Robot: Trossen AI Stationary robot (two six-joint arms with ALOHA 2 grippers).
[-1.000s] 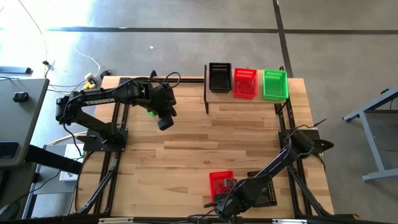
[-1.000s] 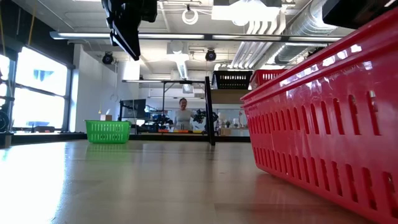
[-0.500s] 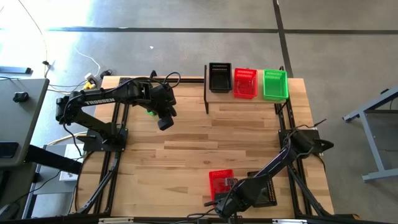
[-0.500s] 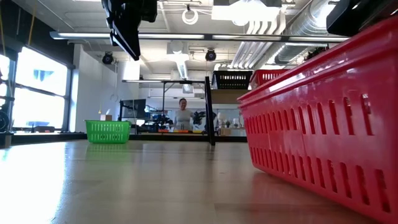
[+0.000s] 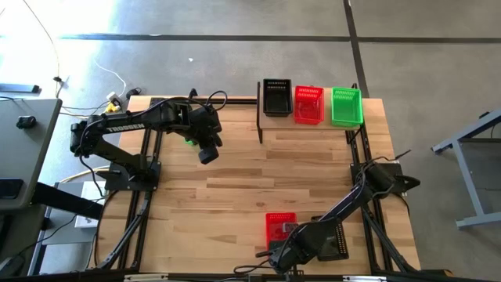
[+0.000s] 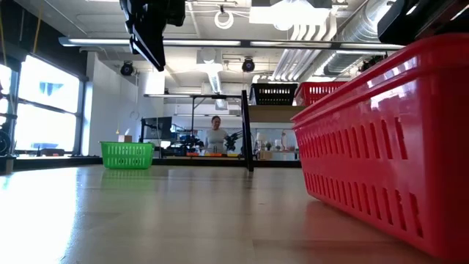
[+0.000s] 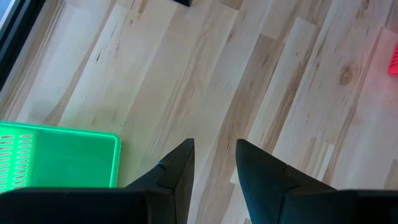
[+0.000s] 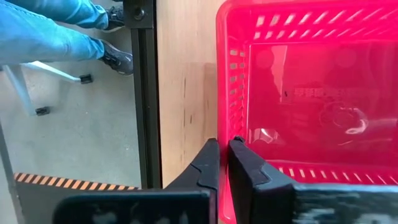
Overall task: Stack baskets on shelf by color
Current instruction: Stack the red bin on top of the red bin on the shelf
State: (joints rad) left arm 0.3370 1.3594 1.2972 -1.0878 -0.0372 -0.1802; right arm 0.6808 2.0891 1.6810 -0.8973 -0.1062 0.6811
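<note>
Clamping right gripper (image 8: 222, 152) tight on the rim of a red perforated plastic basket (image 8: 311, 93); left gripper (image 7: 214, 163) hovering part-open, green perforated basket (image 7: 56, 155) just beside.

The left arm hides most of a green basket (image 5: 189, 142) in the high view.

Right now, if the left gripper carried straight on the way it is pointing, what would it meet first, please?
Probably the bare wooden tabletop: the left gripper points down at open boards, beside the green basket rather than over it, though depth is hard to judge.
</note>
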